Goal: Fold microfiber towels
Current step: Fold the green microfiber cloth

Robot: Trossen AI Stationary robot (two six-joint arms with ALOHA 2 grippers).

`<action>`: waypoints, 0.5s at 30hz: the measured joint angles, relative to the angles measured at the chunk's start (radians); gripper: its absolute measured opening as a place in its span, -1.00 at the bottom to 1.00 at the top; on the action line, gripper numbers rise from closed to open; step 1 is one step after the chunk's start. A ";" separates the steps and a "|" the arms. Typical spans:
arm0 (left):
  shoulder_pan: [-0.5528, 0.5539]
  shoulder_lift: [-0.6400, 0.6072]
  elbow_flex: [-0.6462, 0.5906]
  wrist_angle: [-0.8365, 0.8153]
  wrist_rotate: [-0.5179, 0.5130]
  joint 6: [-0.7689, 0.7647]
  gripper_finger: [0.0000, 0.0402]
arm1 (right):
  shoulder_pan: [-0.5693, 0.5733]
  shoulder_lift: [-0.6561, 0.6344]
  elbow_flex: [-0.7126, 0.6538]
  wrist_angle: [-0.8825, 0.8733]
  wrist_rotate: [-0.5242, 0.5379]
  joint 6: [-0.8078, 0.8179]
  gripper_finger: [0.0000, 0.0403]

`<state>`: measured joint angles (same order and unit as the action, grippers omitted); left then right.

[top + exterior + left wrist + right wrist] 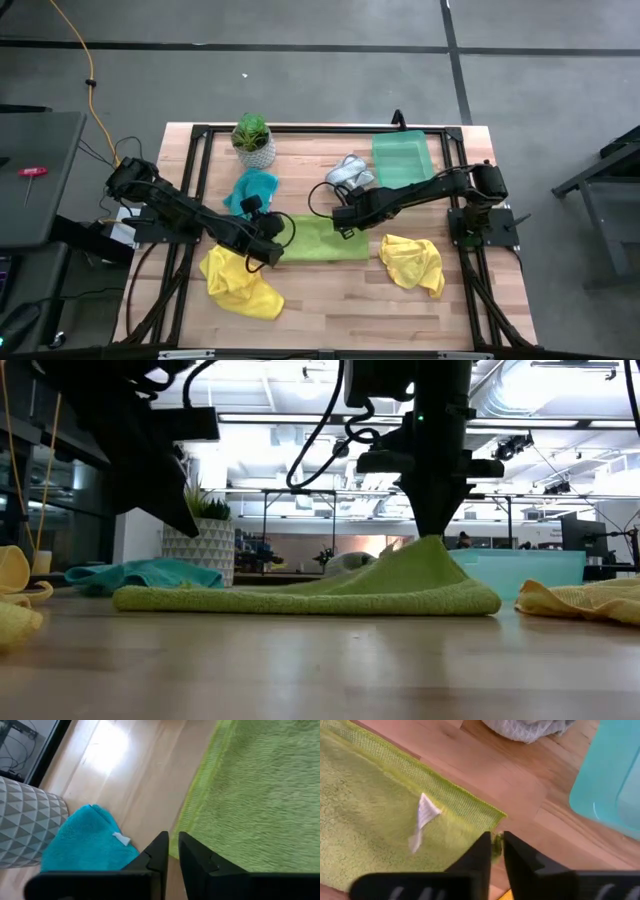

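A lime green towel (320,242) lies folded flat at the middle of the table. One point of it is raised into a peak (425,555) under my right gripper (344,224), which is shut on it. My left gripper (273,250) hangs just above the towel's left end (200,780) with a narrow gap between its fingers and nothing in it. A teal towel (252,190) and a grey-white towel (350,173) lie bunched farther back. Two yellow towels (240,282) (412,262) lie crumpled near the front. My right gripper pinches a small bit of the lime green towel's edge (496,846) between its two fingers, close to the far right corner (495,815). The fingers come steeply from above. That bit is drawn up into a low tent, and the rest of the towel lies on the table.
A translucent green tray (405,158) stands at the back right, close to my right arm. A small plant in a white patterned pot (253,142) stands at the back left, beside the teal towel. Bare wood lies along the front edge between the two yellow towels.
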<state>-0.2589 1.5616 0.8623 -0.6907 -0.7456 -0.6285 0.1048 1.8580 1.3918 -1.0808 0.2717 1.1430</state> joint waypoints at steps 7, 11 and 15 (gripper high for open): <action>0.049 -0.036 0.000 -0.025 0.042 0.081 -0.55 | -0.025 -0.012 0.000 -0.075 0.017 -0.116 -0.27; 0.065 -0.105 0.000 -0.028 0.090 0.100 -0.44 | -0.020 -0.034 0.000 -0.167 0.028 -0.200 -0.02; 0.061 -0.188 -0.007 0.013 0.144 0.097 -0.37 | 0.019 -0.063 -0.030 -0.248 0.031 -0.237 0.10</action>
<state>-0.1980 1.3739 0.8554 -0.6775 -0.6014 -0.5313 0.1233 1.7950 1.3614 -1.3284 0.3030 0.9059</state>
